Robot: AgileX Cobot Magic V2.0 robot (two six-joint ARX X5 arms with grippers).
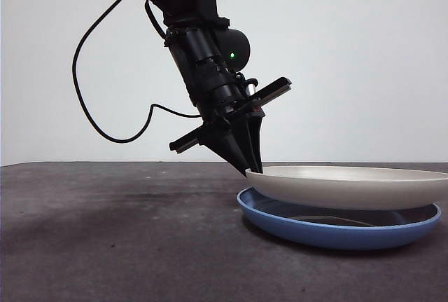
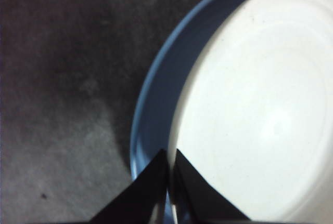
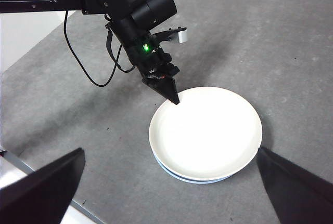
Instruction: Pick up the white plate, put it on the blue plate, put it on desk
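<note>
The white plate (image 1: 350, 184) (image 2: 260, 109) (image 3: 208, 130) lies over the blue plate (image 1: 329, 230) (image 2: 156, 104) (image 3: 177, 174) on the desk (image 1: 105, 232). My left gripper (image 1: 252, 170) (image 2: 170, 156) (image 3: 175, 101) is shut on the white plate's left rim, which is held a little above the blue plate. Towards the right the two plates come close together; whether they touch I cannot tell. My right gripper (image 3: 170, 150) hangs high over the table, open, holding nothing.
The left arm's black cable (image 1: 91, 106) loops down to the left of the gripper. In the right wrist view the desk's edge (image 3: 31, 169) runs along the near left corner. Nothing else stands on the desk.
</note>
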